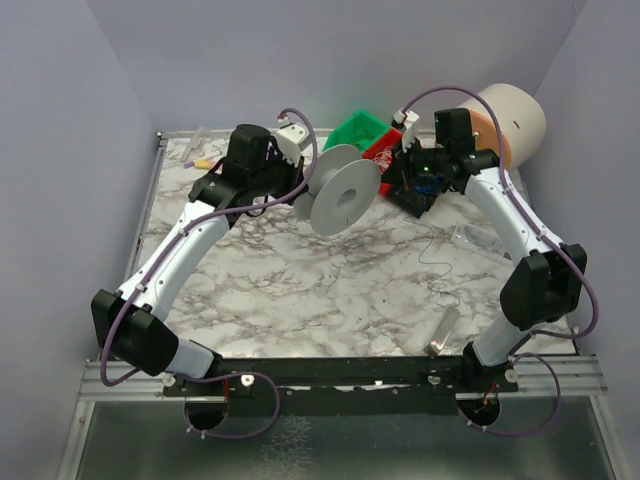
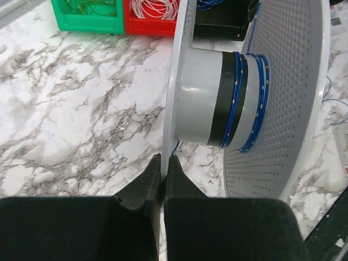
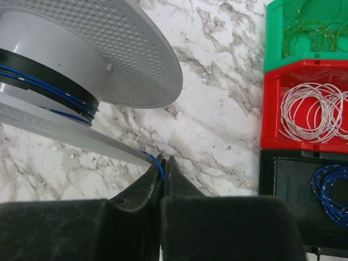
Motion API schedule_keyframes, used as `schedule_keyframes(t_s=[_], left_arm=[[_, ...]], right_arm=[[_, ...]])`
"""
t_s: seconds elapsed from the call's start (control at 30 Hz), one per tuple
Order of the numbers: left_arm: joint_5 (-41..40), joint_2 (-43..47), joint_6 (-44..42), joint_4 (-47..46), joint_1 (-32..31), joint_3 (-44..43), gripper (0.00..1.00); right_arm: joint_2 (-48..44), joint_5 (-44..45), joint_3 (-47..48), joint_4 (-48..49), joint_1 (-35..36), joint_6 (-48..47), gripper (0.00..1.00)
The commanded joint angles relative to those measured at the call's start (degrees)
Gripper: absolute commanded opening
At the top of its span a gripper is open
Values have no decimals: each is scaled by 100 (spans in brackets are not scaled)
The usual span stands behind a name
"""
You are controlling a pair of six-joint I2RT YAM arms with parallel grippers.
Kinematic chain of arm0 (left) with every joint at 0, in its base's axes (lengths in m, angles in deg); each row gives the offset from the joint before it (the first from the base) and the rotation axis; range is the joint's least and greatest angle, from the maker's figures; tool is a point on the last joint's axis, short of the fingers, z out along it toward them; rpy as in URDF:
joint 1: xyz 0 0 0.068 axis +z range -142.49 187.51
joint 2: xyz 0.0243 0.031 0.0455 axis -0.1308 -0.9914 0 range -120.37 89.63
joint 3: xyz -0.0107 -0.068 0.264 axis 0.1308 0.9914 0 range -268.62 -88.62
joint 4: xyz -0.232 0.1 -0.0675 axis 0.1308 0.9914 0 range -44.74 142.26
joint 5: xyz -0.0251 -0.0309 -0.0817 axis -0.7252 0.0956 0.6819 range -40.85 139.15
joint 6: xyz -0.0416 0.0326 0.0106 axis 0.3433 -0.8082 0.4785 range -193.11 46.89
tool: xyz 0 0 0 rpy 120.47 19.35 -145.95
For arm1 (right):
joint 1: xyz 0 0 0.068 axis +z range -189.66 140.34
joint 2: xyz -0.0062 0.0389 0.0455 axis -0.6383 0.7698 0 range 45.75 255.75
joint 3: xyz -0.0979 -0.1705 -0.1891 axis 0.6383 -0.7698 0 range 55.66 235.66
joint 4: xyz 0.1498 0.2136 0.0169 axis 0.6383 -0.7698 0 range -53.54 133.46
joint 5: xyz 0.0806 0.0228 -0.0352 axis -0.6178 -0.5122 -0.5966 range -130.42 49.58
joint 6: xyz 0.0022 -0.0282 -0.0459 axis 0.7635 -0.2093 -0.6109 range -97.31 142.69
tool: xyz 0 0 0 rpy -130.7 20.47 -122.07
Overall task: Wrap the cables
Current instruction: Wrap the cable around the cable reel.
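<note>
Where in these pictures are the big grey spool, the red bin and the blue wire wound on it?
spool [image 1: 345,195]: top external view, face of its near flange.
red bin [image 3: 269,109]: right wrist view, its left wall.
blue wire [image 2: 235,100]: left wrist view, turns wound round the hub.

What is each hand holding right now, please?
Left hand: closed on the spool flange.
Right hand: closed on the blue cable.

Marbled white tabletop [image 1: 300,290], green bin [image 3: 304,64] beside red bin [image 3: 304,145] of white wire rings [image 3: 293,111], black bin [image 3: 266,185] holding blue wire coil [image 3: 329,190], pale roll [image 1: 515,120] behind.
</note>
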State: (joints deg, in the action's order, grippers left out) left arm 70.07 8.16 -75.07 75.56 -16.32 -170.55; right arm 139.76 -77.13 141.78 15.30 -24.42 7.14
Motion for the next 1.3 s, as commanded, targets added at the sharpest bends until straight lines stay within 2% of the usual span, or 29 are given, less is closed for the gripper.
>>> schedule_keyframes(t_s=[0.0, 0.13, 0.2, 0.43, 0.57, 0.67, 0.83, 1.03, 1.27], left_arm=[[-1570, 208, -375, -251, -238, 42, 0], [-2283, 195, -376, -444, -396, 169, 0], [-2442, 164, -376, -470, -410, 177, 0], [-2431, 192, -376, -473, -420, 194, 0], [-2317, 147, -350, -482, -433, 212, 0], [-2337, 85, -326, -482, -479, 213, 0], [-2839, -37, -297, -533, -623, 236, 0], [-3470, -208, -172, -594, -650, 293, 0], [-2877, -105, -189, -707, -663, 467, 0]], right_arm=[[291, -1159, 645, -1885, -32, -636, 1], [434, -2163, 763, -2366, -30, -467, 0], [556, -2249, 963, -2717, -30, -533, 0], [571, -503, 1173, -3010, -30, -1075, 0], [542, -108, 1223, -3029, -32, -1247, 1], [664, -550, 1391, -3224, -32, -1237, 0], [973, -1950, 1897, -3703, -36, -1077, 1], [745, -2933, 1755, -2834, -31, -155, 0], [210, -2942, 1134, -627, -73, 1426, 0]])
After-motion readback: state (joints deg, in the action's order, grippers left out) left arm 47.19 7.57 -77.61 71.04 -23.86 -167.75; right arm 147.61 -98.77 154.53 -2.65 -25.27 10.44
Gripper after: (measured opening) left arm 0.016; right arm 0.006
